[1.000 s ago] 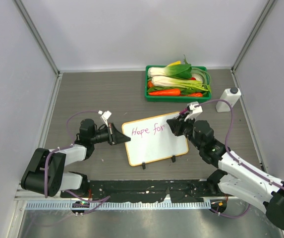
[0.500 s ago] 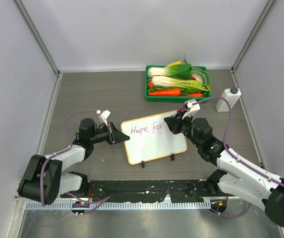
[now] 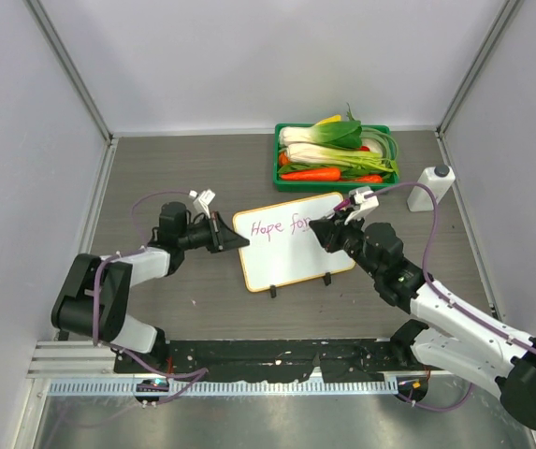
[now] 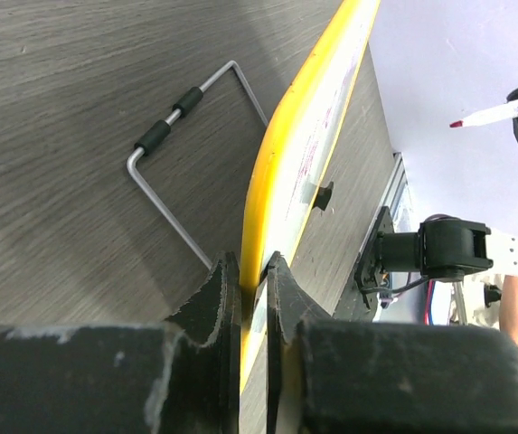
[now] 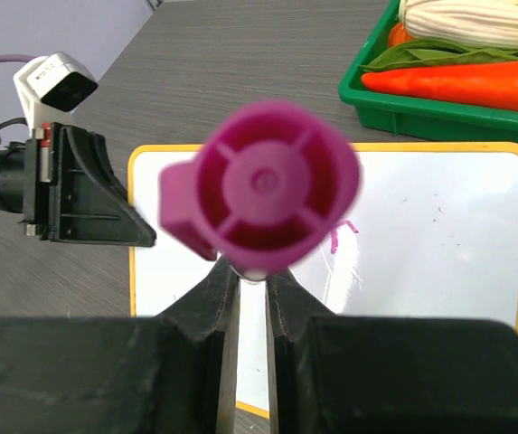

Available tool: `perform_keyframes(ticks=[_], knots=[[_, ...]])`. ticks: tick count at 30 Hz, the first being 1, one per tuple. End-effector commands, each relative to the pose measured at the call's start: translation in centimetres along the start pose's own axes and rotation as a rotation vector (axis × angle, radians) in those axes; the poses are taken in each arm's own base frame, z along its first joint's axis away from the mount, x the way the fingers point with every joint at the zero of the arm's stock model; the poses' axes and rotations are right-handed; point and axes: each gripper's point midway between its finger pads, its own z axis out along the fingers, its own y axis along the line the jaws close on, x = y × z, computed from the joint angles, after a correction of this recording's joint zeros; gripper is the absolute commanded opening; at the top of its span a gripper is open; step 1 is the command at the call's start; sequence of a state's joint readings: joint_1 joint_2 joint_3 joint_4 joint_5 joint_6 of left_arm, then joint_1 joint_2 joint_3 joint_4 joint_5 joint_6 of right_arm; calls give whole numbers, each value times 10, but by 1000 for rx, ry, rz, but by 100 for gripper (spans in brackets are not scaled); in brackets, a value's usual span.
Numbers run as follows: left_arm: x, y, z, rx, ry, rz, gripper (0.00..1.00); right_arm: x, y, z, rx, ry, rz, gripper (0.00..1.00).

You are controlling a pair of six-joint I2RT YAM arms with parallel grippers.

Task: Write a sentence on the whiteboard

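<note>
The whiteboard [image 3: 291, 262], white with an orange-yellow rim, lies in the middle of the table. The sentence [image 3: 272, 227] shows as pink words "Hope for" along its top, with the end under my right gripper. My left gripper [image 3: 234, 239] is shut on the board's left rim [image 4: 286, 154], one finger on each face. My right gripper [image 3: 328, 230] is shut on a magenta marker [image 5: 263, 185]. The marker's back end faces the wrist camera over the board [image 5: 439, 226], and a pink stroke [image 5: 340, 237] shows beside it. The marker tip [image 4: 457, 123] hangs above the board.
A green tray [image 3: 291, 180] of vegetables stands just beyond the board. A white bottle [image 3: 431, 187] stands at the right. A wire stand [image 4: 186, 99] sticks out behind the board, which has black clip feet [image 3: 327, 278] on its near edge. Grey walls enclose the table.
My left gripper has carried the whiteboard away from the arm bases, towards the tray. My right gripper with the marker has shifted slightly left and now covers the last letter.
</note>
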State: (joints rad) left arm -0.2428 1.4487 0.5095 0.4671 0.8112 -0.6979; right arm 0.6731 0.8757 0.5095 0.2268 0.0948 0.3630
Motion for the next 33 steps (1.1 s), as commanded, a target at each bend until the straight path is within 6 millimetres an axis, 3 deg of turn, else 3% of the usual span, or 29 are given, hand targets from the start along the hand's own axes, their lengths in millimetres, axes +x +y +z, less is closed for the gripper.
perform_keyframes(ticks=[1, 16, 21, 29, 33], knots=[[2, 61, 6, -203, -33, -41, 0, -20, 18, 5, -73, -74, 3, 1], [-35, 63, 40, -118, -88, -149, 0, -8, 42, 44, -79, -95, 15, 2], [-35, 60, 46, -75, -78, -174, 0, -5, 50, 53, -79, -113, 3, 2], [-26, 61, 38, -88, -94, -170, 0, 2, 72, 70, -102, -129, -12, 1], [-20, 63, 38, -96, -81, -168, 0, 10, 71, 75, -80, -131, -27, 1]])
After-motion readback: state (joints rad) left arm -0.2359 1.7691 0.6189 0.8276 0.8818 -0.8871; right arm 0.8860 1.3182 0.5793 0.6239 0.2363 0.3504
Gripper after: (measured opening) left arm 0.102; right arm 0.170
